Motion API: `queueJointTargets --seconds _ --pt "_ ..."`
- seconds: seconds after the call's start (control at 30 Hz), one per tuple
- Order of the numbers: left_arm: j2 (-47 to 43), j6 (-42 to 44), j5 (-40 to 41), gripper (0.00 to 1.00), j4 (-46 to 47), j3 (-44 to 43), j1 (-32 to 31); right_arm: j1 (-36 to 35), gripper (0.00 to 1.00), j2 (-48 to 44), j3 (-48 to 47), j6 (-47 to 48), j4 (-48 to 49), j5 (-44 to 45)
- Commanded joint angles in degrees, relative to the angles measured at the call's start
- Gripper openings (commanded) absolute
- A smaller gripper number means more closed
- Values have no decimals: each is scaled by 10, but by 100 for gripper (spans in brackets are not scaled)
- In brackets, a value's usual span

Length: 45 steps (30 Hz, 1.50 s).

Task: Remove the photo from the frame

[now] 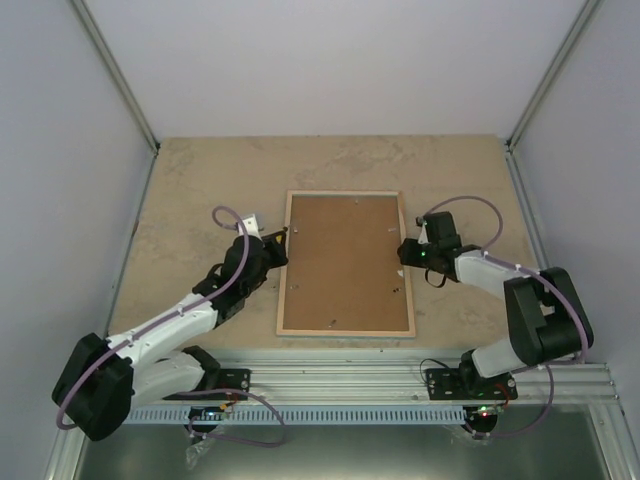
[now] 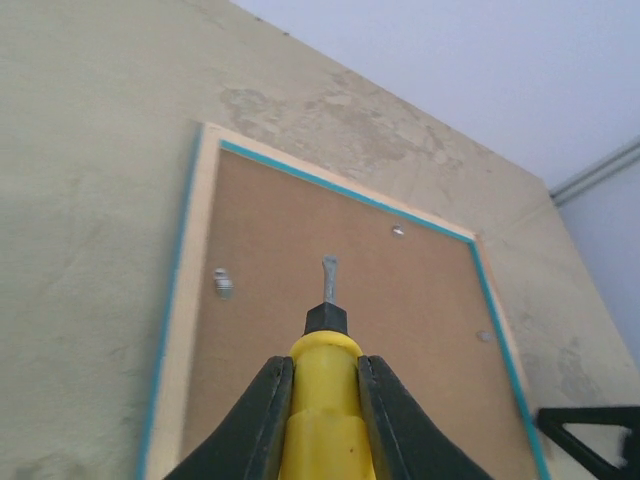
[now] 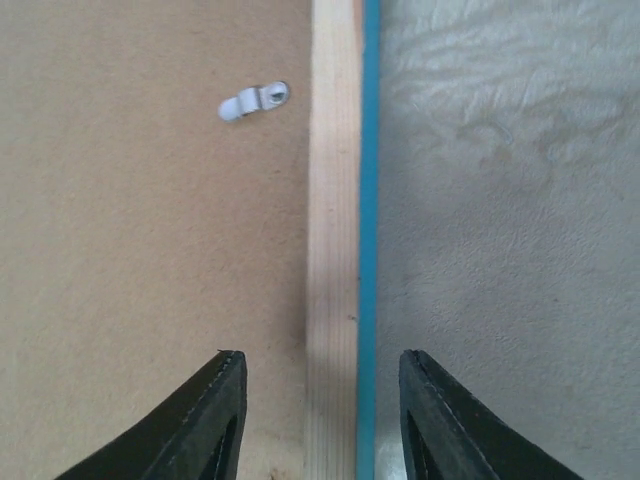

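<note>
Frame (image 1: 346,331): face-down on desk (image 1: 200,180), backing board (image 1: 345,260) up, clips (image 3: 253,101) exposed.
Left claw (image 2: 325,365): clamped on screwdriver (image 2: 327,318), poised over board.
Right claw (image 3: 322,356): apart, straddling rim (image 3: 335,200), likely to steady it.

The left arm (image 1: 165,330) and right arm (image 1: 490,270) both bent inward.
The left hand (image 2: 322,365) clamped a yellow-handled tool (image 2: 322,420) between its fingers; the right hand (image 3: 320,357) pointed downward, fingers parted.
</note>
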State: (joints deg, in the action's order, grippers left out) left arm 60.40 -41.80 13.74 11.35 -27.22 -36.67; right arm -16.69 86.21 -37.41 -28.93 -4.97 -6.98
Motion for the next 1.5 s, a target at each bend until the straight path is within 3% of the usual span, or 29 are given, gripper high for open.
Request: queueJointTargets --seconds 0.0,0.17,0.5,0.67,0.83,1.23,1.47 --pt "-3 -7 -34 0 10 29 44 -3 47 -35 18 29 -13 -11" --pt "0 -25 -83 0 34 49 102 -11 58 -45 44 61 37 -48" --pt "15 -82 -215 0 125 96 297 -38 62 -44 81 86 142 -107" --pt "70 -100 -292 0 200 98 364 -43 64 -84 100 83 161 -108" --pt "182 -114 -353 0 266 71 434 -45 71 -133 120 75 167 -78" --pt "405 -144 -402 4 352 -50 478 -45 76 -139 122 71 160 -51" --pt "466 -151 -408 22 355 -79 486 -46 77 -129 120 71 163 -52"
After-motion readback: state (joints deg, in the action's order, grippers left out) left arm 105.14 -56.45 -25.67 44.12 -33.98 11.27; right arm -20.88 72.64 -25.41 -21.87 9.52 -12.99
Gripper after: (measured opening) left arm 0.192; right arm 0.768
